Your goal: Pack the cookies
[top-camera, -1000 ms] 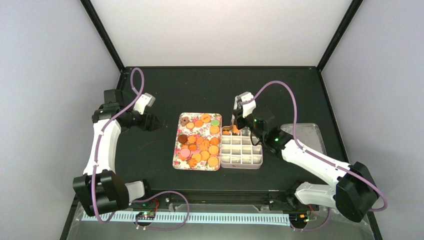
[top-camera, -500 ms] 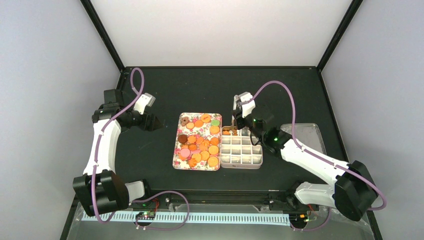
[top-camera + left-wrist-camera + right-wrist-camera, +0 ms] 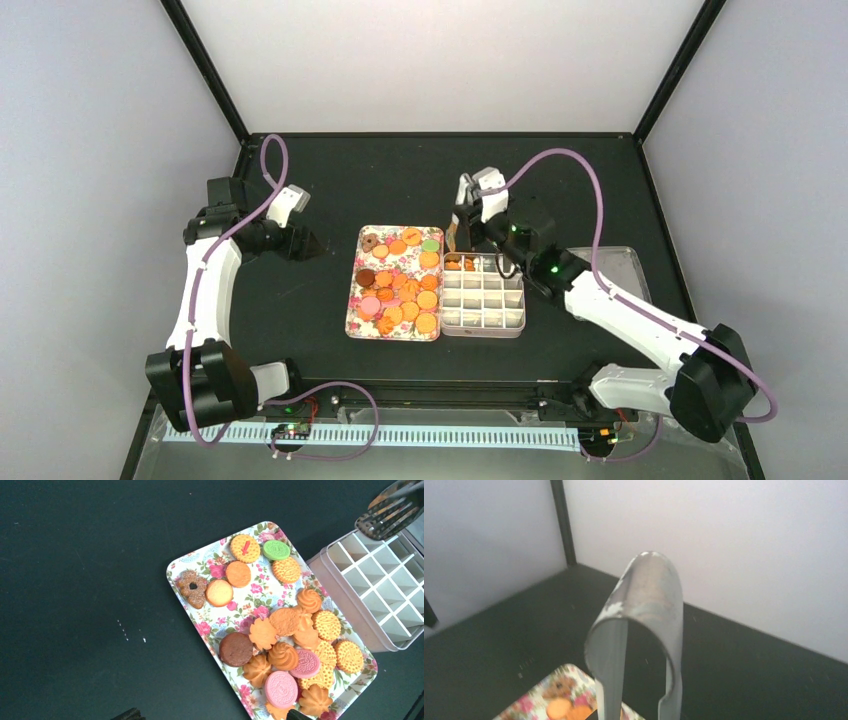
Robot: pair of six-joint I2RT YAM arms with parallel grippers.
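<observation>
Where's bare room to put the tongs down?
Bare table beyond the tray and box, and between the tray and left gripper. Crowded: cookies fill the tray, the box abuts it, and a clear lid lies right of the box.

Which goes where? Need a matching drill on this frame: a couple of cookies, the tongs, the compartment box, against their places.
Sides are as the top view shows them.

Things:
1. green cookie
2. dark brown round cookie
3. metal tongs
4. compartment box

Places:
A. on the table, beside the floral tray, on its right
B. in the tray's far right corner
C. over the box's far left corner
D. by the tray's left edge

Pairs: 1-B, 2-D, 3-C, 4-A
</observation>
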